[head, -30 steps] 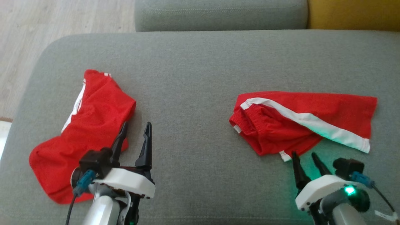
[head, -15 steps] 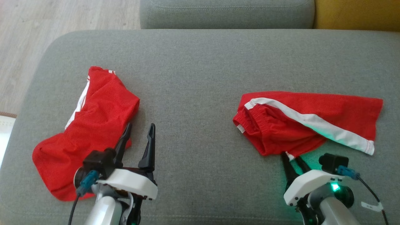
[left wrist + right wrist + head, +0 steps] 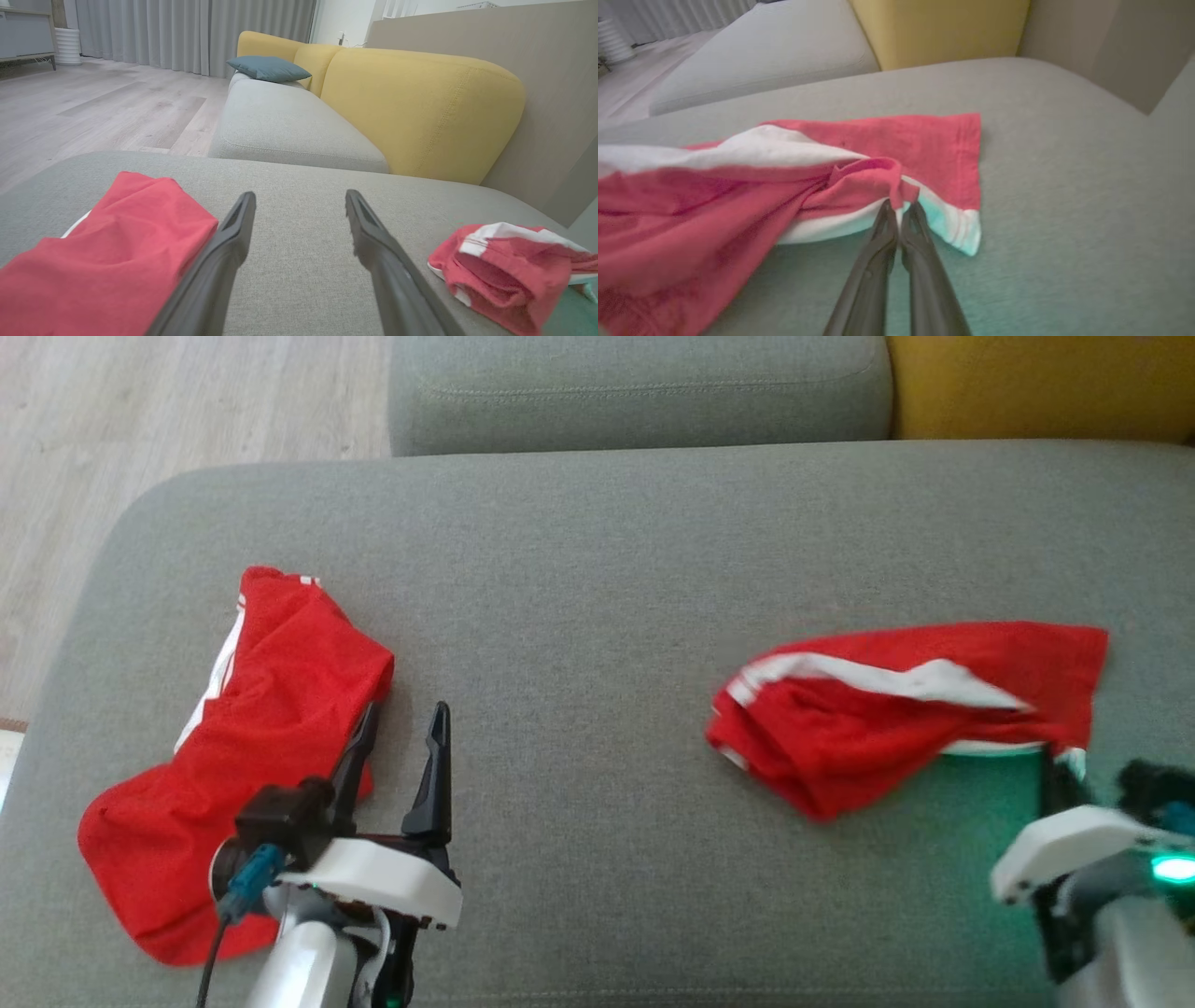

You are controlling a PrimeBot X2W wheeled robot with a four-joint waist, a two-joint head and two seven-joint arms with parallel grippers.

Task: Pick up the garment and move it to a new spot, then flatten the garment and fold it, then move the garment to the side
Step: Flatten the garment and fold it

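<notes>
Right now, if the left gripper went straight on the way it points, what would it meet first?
Probably nothing near: the left gripper faces the bare grey fabric seat. The folded red cloth garment lies beside one finger, off the line. Height over the seat is unclear.

Grey sofa seat (image 3: pixel 597 551), red garment (image 3: pixel 280 691) at left, red-and-white shorts (image 3: pixel 840 747) at right

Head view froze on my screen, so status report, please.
Right gripper shut on red fabric shorts with white stripe. Left gripper open beside crumpled red fabric garment. Both garments on grey sofa cushion.
</notes>
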